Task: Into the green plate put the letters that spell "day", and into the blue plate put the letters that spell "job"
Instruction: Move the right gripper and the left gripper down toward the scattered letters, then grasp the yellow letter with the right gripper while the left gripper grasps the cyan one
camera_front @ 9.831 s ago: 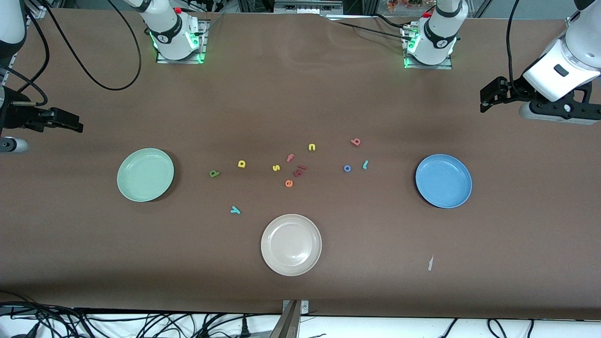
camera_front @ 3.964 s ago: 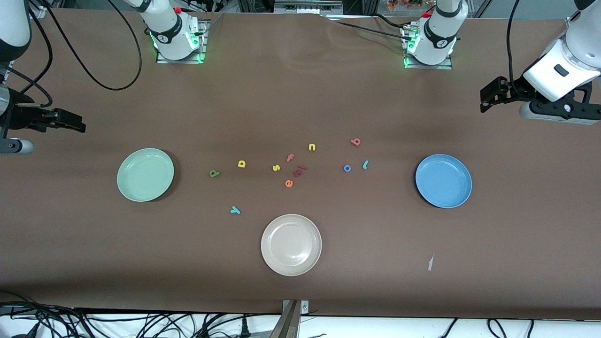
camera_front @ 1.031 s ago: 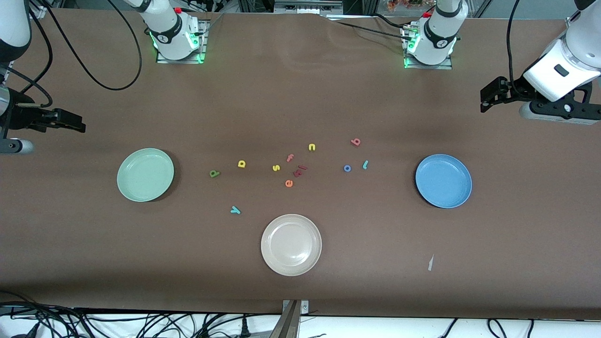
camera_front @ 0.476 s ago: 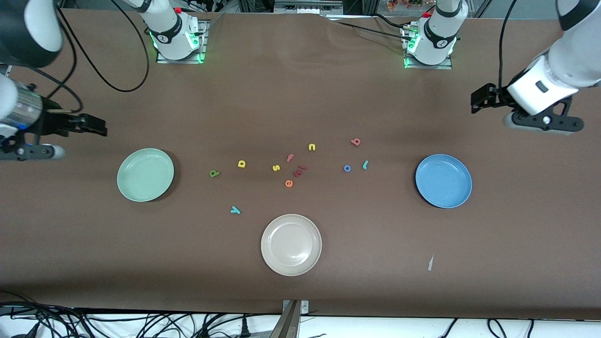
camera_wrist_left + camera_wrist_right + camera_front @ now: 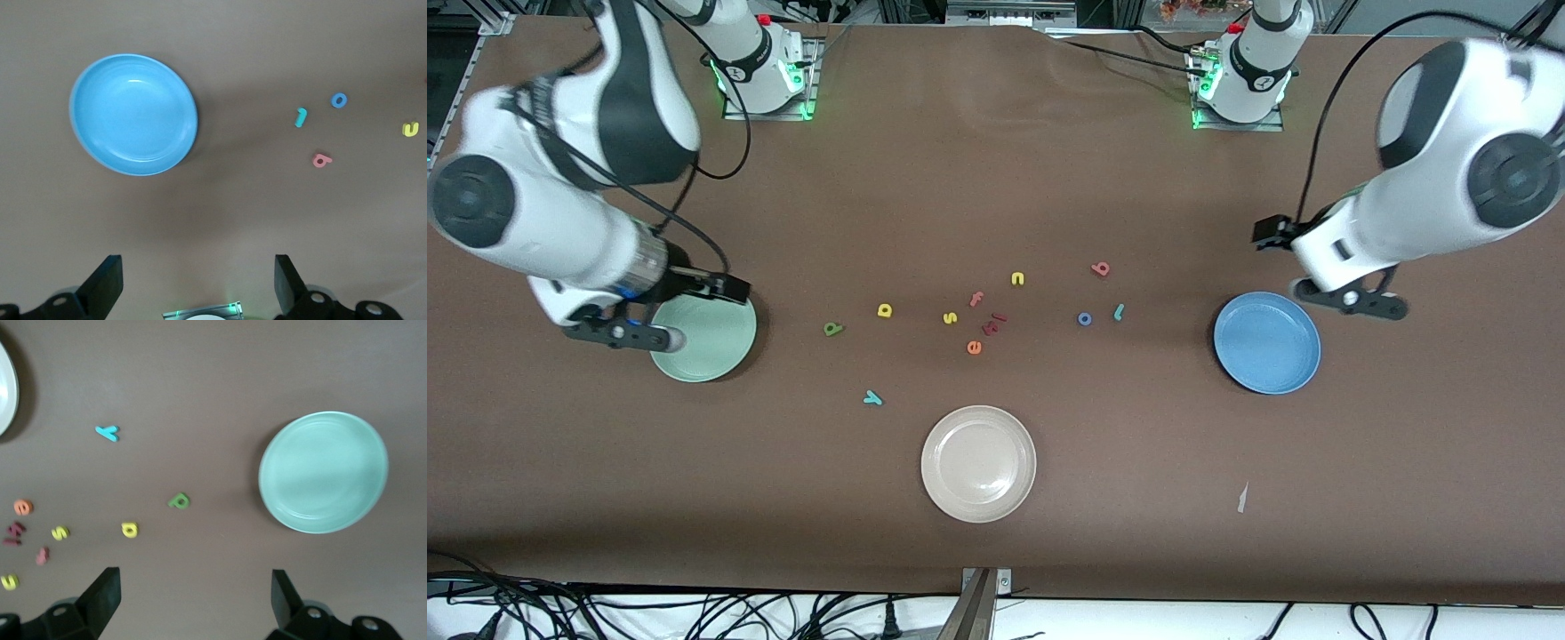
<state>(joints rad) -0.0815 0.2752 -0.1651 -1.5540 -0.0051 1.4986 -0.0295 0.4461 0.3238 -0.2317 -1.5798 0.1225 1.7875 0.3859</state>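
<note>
beige plate (image 5: 978, 463) near scattered letters (image 5: 974, 313)

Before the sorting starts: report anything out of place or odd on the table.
Nothing stands out. The letters lie loose mid-table, all three plates are empty, and one small pale scrap lies near the table's front edge, toward the left arm's end.

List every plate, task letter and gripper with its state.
green plate: empty
blue plate: empty
beige plate: empty
d, a, y: on table
j, o, b: on table
left gripper: open, empty
right gripper: open, empty
</note>
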